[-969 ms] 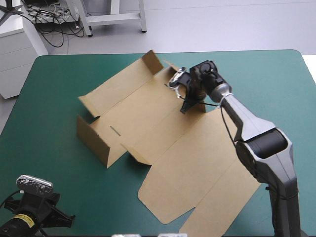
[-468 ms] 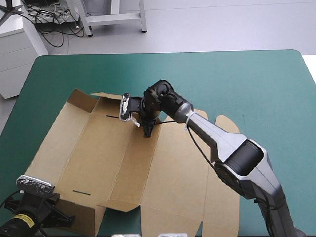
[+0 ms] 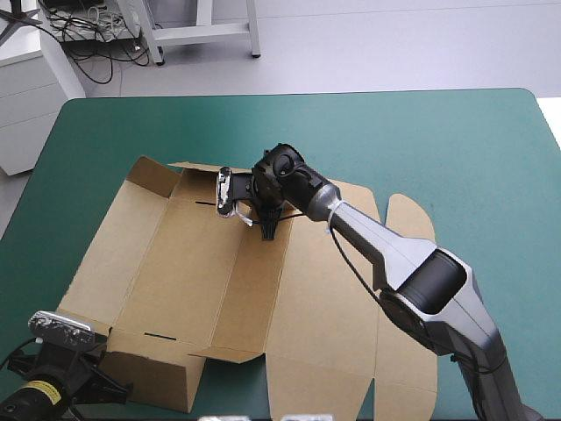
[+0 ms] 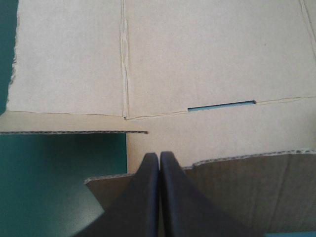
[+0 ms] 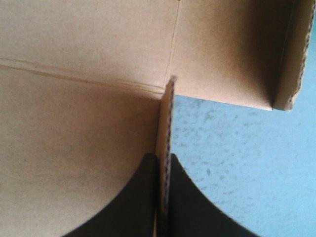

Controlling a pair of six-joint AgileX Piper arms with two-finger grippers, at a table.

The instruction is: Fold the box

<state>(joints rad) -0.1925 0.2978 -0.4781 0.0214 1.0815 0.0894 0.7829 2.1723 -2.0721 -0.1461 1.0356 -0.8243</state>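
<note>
**Teal-green cover (image 3: 456, 149), brown box (image 3: 175, 263) lying mostly open on it**

I'm clamping my right gripper (image 5: 165, 158) on an upright board edge of it. My left gripper (image 4: 159, 156) is sitting with its fingers together, a box wall just ahead.

Counter (image 3: 456, 149): teal-green cover with rounded far corners, filling most of the high view. Floor (image 3: 394, 44) beyond the far edge: pale grey and smooth. A white cabinet (image 3: 24, 101) stands just off the counter's far left corner. A white metal frame (image 3: 202, 34) stands on the floor beyond it, with two legs and a crossbar showing. Black cables (image 3: 86, 37) lie tangled between cabinet and frame. Lighting is even and shadows are soft.
</note>
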